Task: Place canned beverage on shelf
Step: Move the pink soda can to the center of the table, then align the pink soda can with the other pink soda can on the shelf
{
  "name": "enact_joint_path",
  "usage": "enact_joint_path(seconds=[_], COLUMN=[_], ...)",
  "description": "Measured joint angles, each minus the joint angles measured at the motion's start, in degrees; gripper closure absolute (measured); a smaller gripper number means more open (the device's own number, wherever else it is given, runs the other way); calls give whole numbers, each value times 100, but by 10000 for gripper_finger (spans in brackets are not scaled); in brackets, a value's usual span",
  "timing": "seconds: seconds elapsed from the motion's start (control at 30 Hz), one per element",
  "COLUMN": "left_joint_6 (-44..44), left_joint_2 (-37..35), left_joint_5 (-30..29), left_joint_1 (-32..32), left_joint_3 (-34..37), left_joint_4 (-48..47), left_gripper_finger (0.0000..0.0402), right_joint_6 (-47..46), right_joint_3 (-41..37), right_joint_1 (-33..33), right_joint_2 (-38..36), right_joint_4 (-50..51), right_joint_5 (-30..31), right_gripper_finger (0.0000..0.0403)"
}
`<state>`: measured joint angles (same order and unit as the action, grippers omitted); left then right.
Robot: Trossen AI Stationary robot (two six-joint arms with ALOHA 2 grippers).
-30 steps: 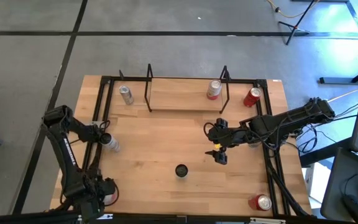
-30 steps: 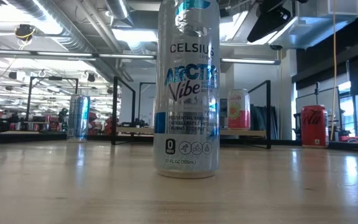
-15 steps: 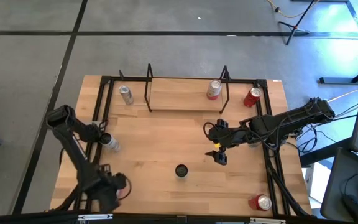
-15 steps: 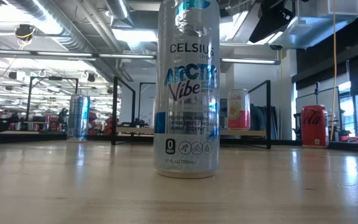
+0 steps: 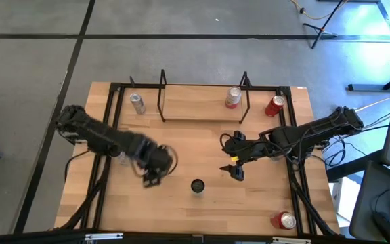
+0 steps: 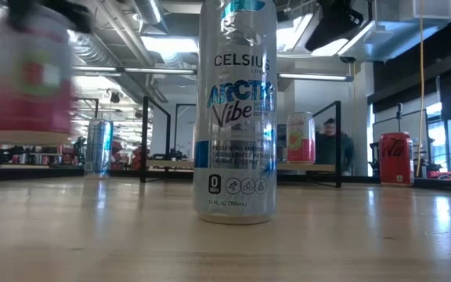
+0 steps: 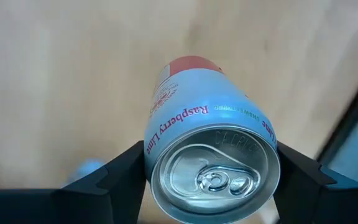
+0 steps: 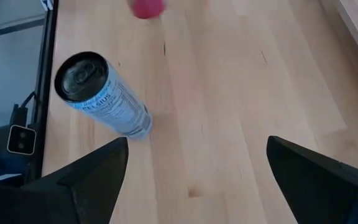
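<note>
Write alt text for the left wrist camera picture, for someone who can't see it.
The left gripper holds a pale blue and red Raspberry Lime can between its two dark fingers, silver pull-tab top facing the camera. Blurred light wood tabletop lies behind.

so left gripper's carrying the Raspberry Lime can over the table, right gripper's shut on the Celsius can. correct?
Not quite. The right gripper is open and empty; the Celsius can stands free beyond its fingers in the right wrist view. The left gripper does hold the Raspberry Lime can.
</note>
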<state>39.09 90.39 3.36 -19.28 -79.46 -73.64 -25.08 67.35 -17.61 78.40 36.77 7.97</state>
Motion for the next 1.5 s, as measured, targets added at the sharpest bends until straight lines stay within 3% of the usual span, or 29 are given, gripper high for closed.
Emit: enact_joint_path(seconds=[0.17,0.47,0.63,0.93,1.2,1.33,1.5], left_joint_6=[-968,-1429,-1593,-1668,-2020,-1889,-1144], left_joint_2=[134,922,1197,1235,1153,701,-355], left_joint_5=[-407,-81,-20,114,-147,-502,-877], left_joint_1=[918,1569,1545,1415,1225,957,385], left_joint_3=[0,-128,-246,-307,-1140,-1159,-240], left_joint_4=[407,711,911,1165,720,596,1013], left_gripper_finger=[150,150,142,67,59,61,61], right_joint_6=[112,136,138,138,307,652,931], right_joint_3=[-3,-3,-4,-7,-7,-5,0], right_joint_1=[-1,0,0,0,0,26,318], right_joint_2=[63,288,398,458,458,501,761], right_joint_4=[144,385,467,377,-6,-756,-1538], right_joint_5=[113,412,450,450,599,607,369], right_gripper_finger=[34,34,34,34,34,34,34])
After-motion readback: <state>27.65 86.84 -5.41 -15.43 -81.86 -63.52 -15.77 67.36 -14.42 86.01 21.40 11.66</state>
